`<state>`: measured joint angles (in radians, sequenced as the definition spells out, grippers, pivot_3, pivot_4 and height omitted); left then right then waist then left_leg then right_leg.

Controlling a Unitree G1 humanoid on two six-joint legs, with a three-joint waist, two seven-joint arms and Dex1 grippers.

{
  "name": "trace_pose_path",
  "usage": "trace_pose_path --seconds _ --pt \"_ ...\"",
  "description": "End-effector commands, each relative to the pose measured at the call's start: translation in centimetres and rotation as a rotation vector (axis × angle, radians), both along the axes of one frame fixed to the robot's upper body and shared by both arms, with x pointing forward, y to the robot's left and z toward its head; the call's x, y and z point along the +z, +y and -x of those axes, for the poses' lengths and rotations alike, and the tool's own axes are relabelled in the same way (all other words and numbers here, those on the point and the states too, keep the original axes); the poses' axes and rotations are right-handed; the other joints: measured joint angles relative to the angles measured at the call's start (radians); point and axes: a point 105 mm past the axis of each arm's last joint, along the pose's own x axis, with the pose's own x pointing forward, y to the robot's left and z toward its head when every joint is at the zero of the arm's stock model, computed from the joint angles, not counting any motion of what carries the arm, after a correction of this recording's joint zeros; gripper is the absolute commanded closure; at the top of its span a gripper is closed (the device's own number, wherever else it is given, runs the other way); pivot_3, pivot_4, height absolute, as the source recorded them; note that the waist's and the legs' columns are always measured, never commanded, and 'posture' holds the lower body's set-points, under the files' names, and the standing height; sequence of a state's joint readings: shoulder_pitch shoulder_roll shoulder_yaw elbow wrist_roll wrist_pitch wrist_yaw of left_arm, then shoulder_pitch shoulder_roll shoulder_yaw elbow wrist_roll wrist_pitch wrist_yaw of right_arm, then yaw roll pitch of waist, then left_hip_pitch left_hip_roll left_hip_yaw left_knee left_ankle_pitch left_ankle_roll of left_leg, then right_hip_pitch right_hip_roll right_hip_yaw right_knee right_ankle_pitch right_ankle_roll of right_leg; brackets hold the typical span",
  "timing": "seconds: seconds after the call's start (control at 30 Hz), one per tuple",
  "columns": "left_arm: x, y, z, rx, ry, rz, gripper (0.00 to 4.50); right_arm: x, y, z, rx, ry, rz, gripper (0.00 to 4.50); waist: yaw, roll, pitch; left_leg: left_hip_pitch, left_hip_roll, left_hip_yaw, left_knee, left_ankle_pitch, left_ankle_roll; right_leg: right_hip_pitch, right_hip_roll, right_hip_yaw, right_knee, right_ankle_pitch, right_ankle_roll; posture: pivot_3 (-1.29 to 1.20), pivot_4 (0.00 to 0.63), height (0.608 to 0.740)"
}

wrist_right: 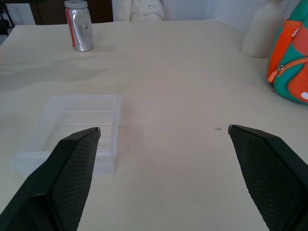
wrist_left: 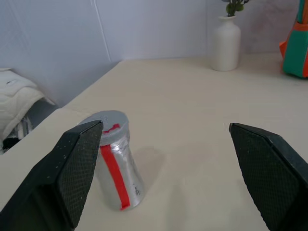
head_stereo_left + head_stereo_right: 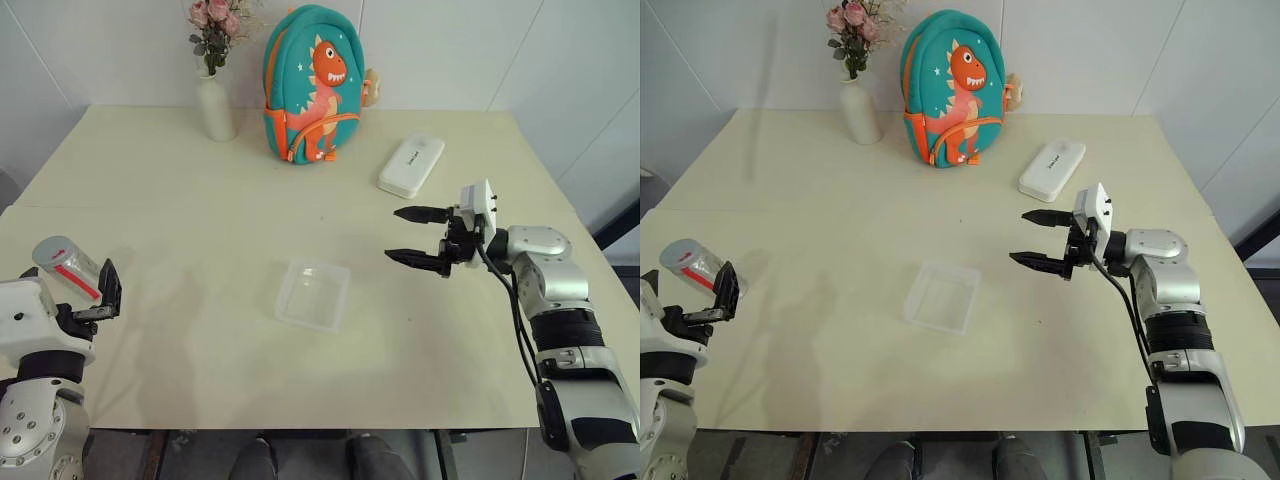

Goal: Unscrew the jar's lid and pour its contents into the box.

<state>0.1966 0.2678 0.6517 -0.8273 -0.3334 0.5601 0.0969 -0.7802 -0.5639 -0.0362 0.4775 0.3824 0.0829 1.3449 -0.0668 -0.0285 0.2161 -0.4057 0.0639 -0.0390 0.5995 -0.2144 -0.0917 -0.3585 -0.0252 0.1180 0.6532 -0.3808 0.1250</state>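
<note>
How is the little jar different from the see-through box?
The jar stands upright and narrow near the table's left edge; the box lies low and wide in the middle. The jar has a grey lid and a red stripe; the box is open on top, plain and looks empty. Both rest on the table, with no claw holding them.

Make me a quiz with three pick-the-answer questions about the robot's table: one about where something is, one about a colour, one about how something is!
1. Where is the jar?
A. inside the box
B. on the table near the left pincer
C. beside the vase

2. What colour is the stripe on the jar?
A. red
B. blue
C. green

3. How is the right pincer?
A. shut on the lid
B. shut on the box
C. open, holding nothing

Answers: 1 B, the jar stands just ahead of the left pincer, far from the box. 2 A, a red stripe runs down its side. 3 C, its fingers are spread with only air between them.
</note>
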Motion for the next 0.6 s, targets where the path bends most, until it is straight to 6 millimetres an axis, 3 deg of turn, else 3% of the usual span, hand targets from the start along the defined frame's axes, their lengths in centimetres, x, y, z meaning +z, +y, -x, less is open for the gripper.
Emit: trace_pose_path --seconds 0.03,0.2,0.37,0.6 --pt "-0.6 2.0 1.5 0.123 0.006 -0.022 0.02 0.8 0.3 0.1 0.033 -0.037 -0.002 0.0 0.004 0.0 0.0 0.0 0.0 0.0 0.001 0.0 0.001 0.0 0.0 0.0 0.0 0.0 0.0 0.0 0.15 0.74" --pt "-2.9 3.6 1.6 0.118 0.064 0.024 0.02 0.3 1.0 0.0 0.042 -0.032 -0.016 0.0 0.005 0.0 0.0 0.0 0.0 0.0 0.002 -0.001 0.001 0.001 0.0 0.0 0.0 0.0 0.0 0.0 0.15 0.74" --pt "-2.7 7.3 0.9 0.168 0.029 0.008 0.02 0.2 1.4 0.2 0.066 -0.006 -0.043 0.0 0.007 0.0 0.0 0.0 0.0 0.0 0.002 -0.001 0.001 0.0 0.0 0.0 0.001 0.0 0.0 0.0 0.15 0.74" --pt "-1.9 8.8 -1.3 0.13 -0.012 -0.022 0.02 0.8 0.5 2.3 0.181 0.055 -0.071 0.0 0.012 0.0 0.0 0.0 0.0 0.0 0.001 -0.002 0.001 0.0 0.0 -0.001 0.0 0.0 0.0 0.0 0.15 0.74"
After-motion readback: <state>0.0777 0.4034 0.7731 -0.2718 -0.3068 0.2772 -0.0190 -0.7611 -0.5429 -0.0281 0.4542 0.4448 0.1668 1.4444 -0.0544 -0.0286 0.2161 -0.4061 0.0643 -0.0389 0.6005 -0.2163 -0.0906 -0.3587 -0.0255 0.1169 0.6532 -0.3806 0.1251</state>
